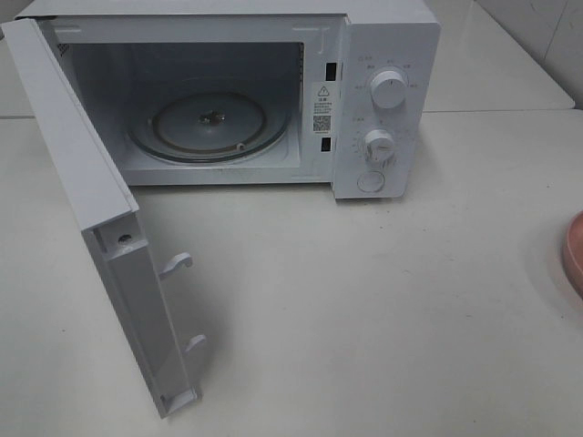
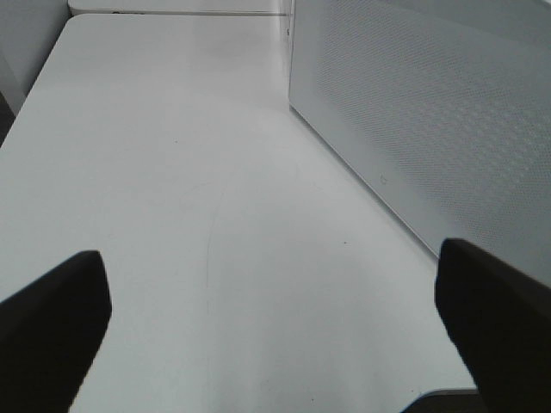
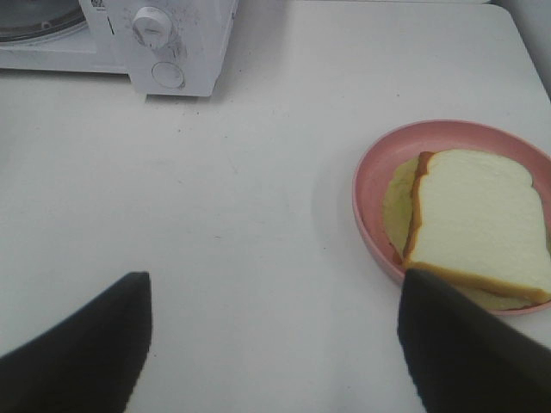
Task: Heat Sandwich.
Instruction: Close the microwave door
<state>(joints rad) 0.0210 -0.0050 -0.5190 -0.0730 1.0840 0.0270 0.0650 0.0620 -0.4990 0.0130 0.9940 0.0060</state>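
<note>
microwave: white microwave [image 1: 383,55] at far side of the table [image 1: 364,309], door [image 1: 109,246] swung fully open toward the near left, cavity exposed
turntable: round glass turntable [image 1: 208,126] inside the cavity, nothing on it
controls: two knobs [image 1: 389,89] stacked on the right panel, round button [image 1: 371,181] below them
door latches: two hooks [image 1: 178,264] sticking out of the door's inner edge
sandwich: sandwich [image 3: 478,224] lies flat on the pink plate [image 3: 379,163], white bread on top, tan crust edge, pale yellow-green layer poking out on one side, thin red strip at the crust; sits off-centre on the plate
plate: on the table right of the microwave, well apart from it; in the high view only its rim [image 1: 574,255] shows at the right edge
left gripper: left gripper [image 2: 275,318] jaws spread wide, nothing between them, only bare table; beside the perforated outer face of the open door [image 2: 430,112]
right gripper: right gripper [image 3: 275,344] jaws wide apart, holding nothing; one finger [image 3: 465,353] overlaps the near edge of the plate and sandwich in the wrist view, contact can't tell
arms: neither shows in the high view
</note>
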